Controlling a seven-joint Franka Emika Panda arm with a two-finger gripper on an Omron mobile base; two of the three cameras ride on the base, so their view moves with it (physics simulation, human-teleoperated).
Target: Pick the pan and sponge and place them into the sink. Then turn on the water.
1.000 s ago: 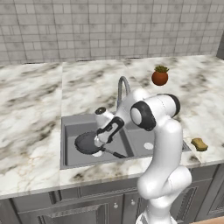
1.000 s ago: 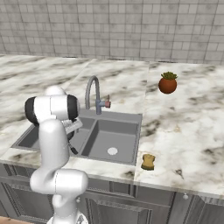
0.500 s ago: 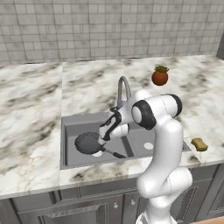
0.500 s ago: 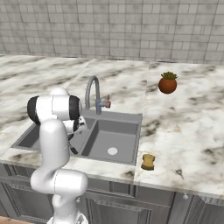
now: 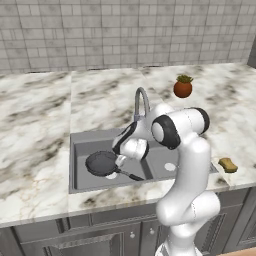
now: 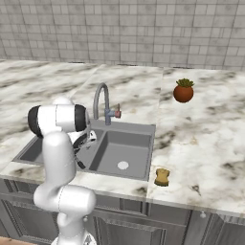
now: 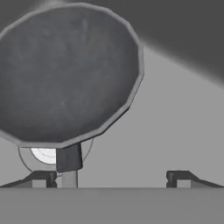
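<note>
The pan point(image 5: 102, 163) lies in the left basin of the sink point(image 5: 77, 150), partly over the pale drain point(image 7: 43, 154). The fingers point(image 7: 108, 178) are spread wide and released, holding nothing; the pan's handle point(image 7: 68, 158) points toward them, just beside the left tip, seemingly not touching. The sponge point(image 5: 228, 164) sits on the worktop point(image 5: 35, 115) right of the sink, well apart.

I see a grey tiled wall point(image 5: 100, 35) behind a marbled surface point(image 5: 35, 120), with grey cabinets point(image 6: 143, 229) below.
</note>
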